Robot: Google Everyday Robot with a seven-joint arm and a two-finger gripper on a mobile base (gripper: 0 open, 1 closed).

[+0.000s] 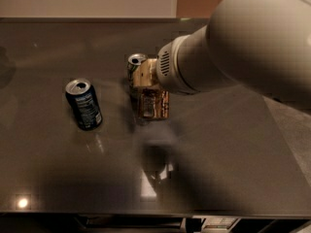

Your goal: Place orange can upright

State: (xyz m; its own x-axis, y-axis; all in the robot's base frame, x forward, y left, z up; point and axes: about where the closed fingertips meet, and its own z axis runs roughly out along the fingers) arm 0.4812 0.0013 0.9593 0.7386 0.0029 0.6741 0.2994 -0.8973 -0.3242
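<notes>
Dark table (233, 149) holds 1 blue can (83, 104), 1 green-white can (135, 65); gripper (152, 97) clasps 1 orange can (155, 108).

the blurred jaws, mid-table, merge with the orange can (154, 105); the arm (243, 38) half-hides another can (136, 62).

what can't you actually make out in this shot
Camera view:
- Shiny orange-gold can: blurred under the gripper at mid-table; upright or tilted, cannot tell.
- White and green can: only its top shows, rest behind the gripper.
- Dark grey table: right rear hidden by the white arm.
- Dark blue can: label too small to read.
</notes>
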